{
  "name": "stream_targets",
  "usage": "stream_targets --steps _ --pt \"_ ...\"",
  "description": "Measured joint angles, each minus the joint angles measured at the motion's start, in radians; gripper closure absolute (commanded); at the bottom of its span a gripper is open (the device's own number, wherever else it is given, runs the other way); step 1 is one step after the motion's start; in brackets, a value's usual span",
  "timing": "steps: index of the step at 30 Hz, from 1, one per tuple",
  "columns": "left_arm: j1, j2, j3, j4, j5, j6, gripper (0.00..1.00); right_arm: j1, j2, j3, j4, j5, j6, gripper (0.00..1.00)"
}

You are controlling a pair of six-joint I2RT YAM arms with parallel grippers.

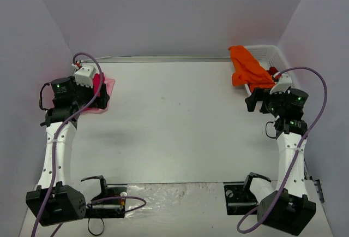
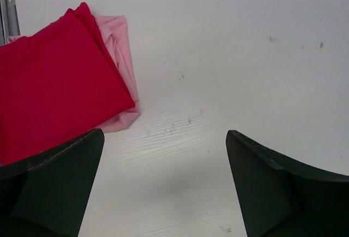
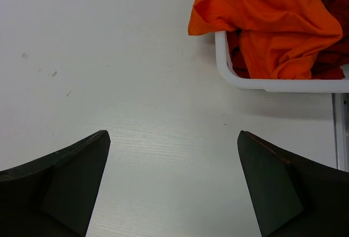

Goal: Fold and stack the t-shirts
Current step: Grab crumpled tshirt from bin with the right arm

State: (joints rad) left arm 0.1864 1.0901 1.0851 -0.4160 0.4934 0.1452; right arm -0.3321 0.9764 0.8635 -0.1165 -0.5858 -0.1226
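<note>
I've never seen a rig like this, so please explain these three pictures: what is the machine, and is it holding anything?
It is a robot with two arms bolted at the near edge of a white table. One picture looks down from above; the other two come from cameras on the wrists, so the dark wedges are each hand's own fingers. By the left hand lies a folded magenta-pink t-shirt on a pale pink one. Ahead of the right hand, an orange t-shirt spills over a white basket holding dark red shirts. Both hands are open and hold nothing.
</note>
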Motion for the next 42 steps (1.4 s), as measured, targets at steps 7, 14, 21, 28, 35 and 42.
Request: stream_targets --steps 7,14,21,28,35,42 --pt "0.000 -0.013 -0.018 -0.008 0.023 0.023 0.06 0.000 -0.049 -0.005 -0.018 -0.114 -0.061 0.00" --pt "0.003 -0.031 -0.046 -0.008 0.056 0.025 0.06 0.000 -0.011 -0.005 -0.045 -0.198 -0.066 0.00" --pt "0.029 0.021 -0.046 -0.012 0.069 0.002 0.06 0.002 0.018 0.039 -0.049 -0.130 -0.055 0.00" --pt "0.032 0.029 -0.048 -0.010 0.087 -0.004 0.06 0.009 0.263 0.351 -0.100 -0.042 -0.135 0.00" --pt "0.035 0.029 -0.050 -0.007 0.087 -0.008 0.06 0.057 0.510 0.534 -0.105 0.010 -0.148 0.00" --pt "0.044 0.028 -0.058 -0.006 0.088 -0.007 0.06 0.100 0.763 0.664 -0.130 0.118 -0.140 0.00"
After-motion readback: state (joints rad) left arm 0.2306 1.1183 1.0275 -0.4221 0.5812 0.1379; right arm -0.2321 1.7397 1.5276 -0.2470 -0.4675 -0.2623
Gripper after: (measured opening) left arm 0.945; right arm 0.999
